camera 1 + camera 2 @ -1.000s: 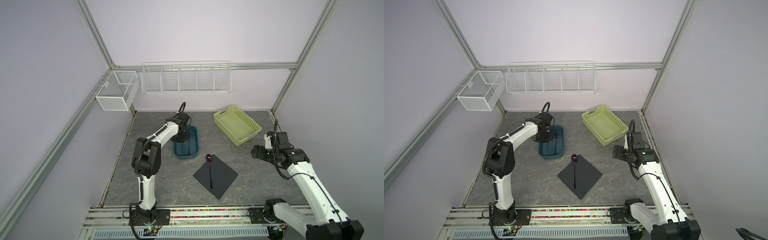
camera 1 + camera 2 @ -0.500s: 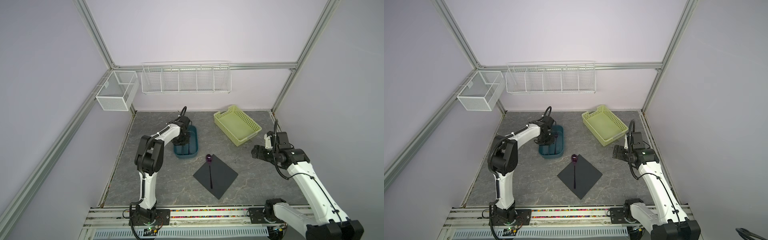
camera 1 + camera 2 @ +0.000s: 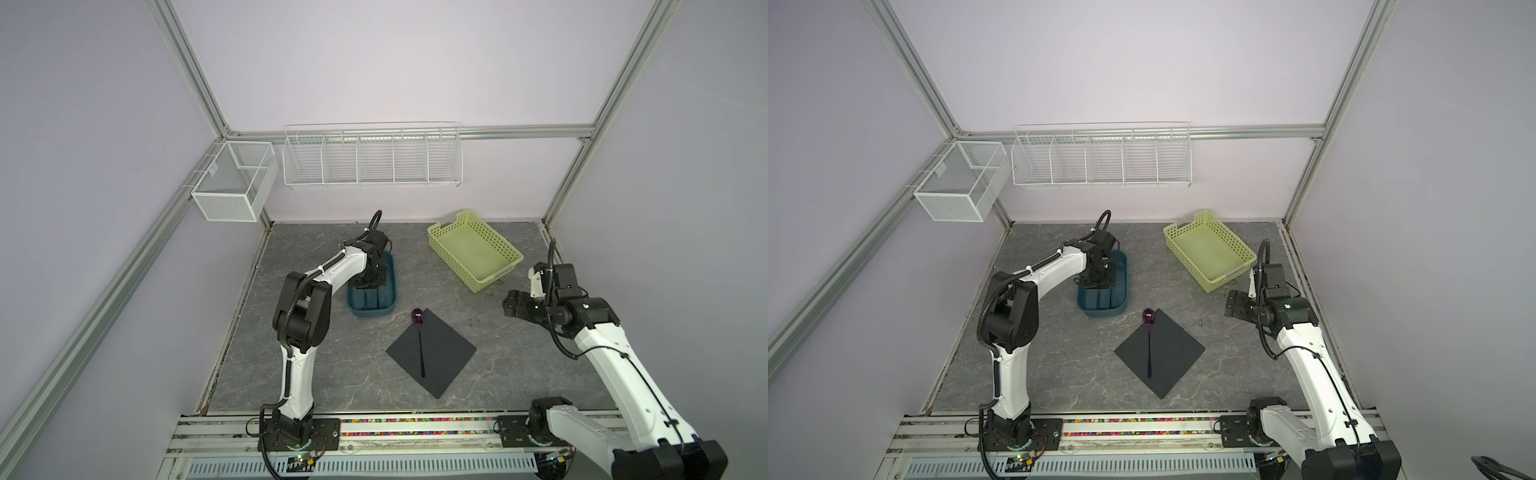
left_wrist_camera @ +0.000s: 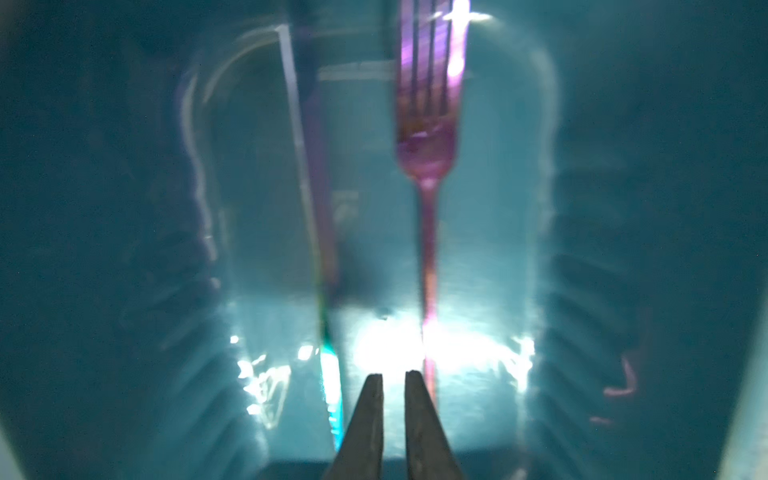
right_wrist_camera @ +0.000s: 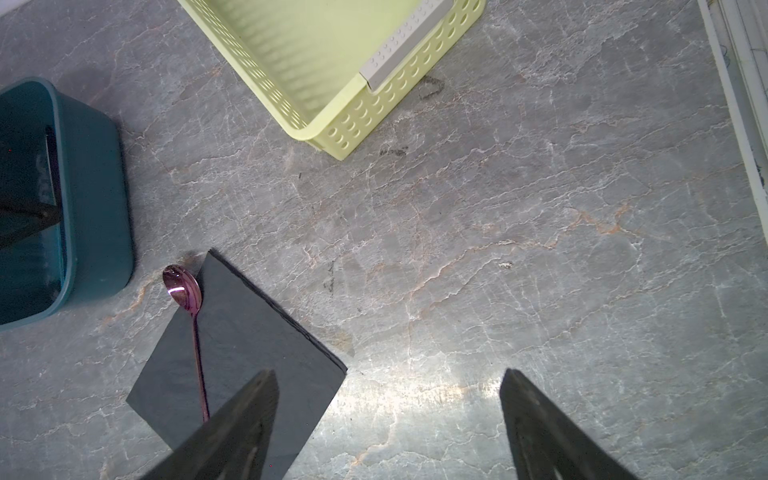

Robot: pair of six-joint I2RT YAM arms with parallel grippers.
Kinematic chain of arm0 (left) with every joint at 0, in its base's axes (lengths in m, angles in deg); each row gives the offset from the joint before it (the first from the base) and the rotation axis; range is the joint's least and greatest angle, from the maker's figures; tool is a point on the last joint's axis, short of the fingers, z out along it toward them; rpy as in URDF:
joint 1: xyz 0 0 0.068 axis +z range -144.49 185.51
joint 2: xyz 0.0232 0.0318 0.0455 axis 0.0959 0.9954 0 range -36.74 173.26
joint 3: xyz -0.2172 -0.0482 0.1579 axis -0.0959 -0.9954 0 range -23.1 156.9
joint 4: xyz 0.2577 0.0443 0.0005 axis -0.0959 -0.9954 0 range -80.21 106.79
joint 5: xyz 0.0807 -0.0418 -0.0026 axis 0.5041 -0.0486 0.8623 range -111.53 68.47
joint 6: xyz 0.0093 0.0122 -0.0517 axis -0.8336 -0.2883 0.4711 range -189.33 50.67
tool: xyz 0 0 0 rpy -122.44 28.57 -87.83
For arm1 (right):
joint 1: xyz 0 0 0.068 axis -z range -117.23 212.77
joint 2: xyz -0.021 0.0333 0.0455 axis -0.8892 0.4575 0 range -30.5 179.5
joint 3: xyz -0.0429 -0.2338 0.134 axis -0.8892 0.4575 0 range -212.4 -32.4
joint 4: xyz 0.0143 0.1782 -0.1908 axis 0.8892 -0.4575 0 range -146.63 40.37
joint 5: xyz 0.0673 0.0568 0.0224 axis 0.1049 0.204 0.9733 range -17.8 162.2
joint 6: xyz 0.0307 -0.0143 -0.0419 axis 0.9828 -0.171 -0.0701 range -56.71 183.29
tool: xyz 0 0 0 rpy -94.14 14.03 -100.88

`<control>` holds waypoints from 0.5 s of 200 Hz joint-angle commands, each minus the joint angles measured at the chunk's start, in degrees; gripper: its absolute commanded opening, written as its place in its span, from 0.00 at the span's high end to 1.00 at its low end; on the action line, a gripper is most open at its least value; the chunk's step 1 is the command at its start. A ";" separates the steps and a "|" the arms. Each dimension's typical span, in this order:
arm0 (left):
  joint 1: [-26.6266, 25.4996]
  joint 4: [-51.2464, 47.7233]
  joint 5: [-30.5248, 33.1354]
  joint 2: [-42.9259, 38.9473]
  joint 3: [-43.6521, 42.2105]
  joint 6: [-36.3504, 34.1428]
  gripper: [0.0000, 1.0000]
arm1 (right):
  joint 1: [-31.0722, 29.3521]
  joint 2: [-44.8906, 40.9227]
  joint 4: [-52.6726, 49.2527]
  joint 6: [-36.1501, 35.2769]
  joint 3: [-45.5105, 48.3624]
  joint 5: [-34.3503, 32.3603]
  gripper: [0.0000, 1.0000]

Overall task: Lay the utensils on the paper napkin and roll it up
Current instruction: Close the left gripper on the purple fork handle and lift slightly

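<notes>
The left gripper (image 4: 394,375) is down in the tub (image 3: 371,312). Its jaws are only a crack apart, with nothing between them. The fork (image 4: 428,166) lies just beside them, and the knife (image 4: 309,216) on their other side. The spoon (image 3: 420,347) lies on the napkin (image 3: 446,353), its head poking past the corner near the tub. The right gripper (image 5: 388,374) hangs off to the side, jaws wide, holding nothing.

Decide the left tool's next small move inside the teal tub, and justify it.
Probably open wider and shift sideways onto the fork handle: the left tool stands barely parted, empty, beside that handle in the teal tub, while only the spoon lies on the napkin.
</notes>
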 commanded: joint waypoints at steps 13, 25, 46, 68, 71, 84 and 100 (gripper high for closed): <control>-0.88 -1.29 0.36 1.96 2.46 1.86 0.87 | -0.38 -1.44 -1.58 -0.32 -0.41 -0.59 0.13; -0.86 -1.07 0.46 2.59 2.68 2.25 0.87 | -0.38 -1.63 -1.67 -0.28 -0.42 -0.62 0.13; -0.93 -0.96 1.01 3.73 2.92 2.91 0.86 | -0.38 -1.68 -1.80 -0.37 -0.44 -0.72 0.13; -1.02 -0.41 0.40 4.88 2.99 3.00 0.85 | -0.42 -1.90 -2.00 -0.52 -0.41 -0.90 0.13; -1.06 -0.27 0.40 5.06 3.04 3.01 0.85 | -0.40 -1.96 -2.02 -0.50 -0.41 -0.88 0.13; -1.14 -0.05 0.47 5.70 3.30 3.19 0.85 | -0.39 -2.11 -2.24 -0.63 -0.48 -0.94 0.13; -1.25 -0.09 0.69 6.68 4.14 3.26 0.85 | -0.40 -2.41 -2.54 -0.79 -0.50 -1.18 0.13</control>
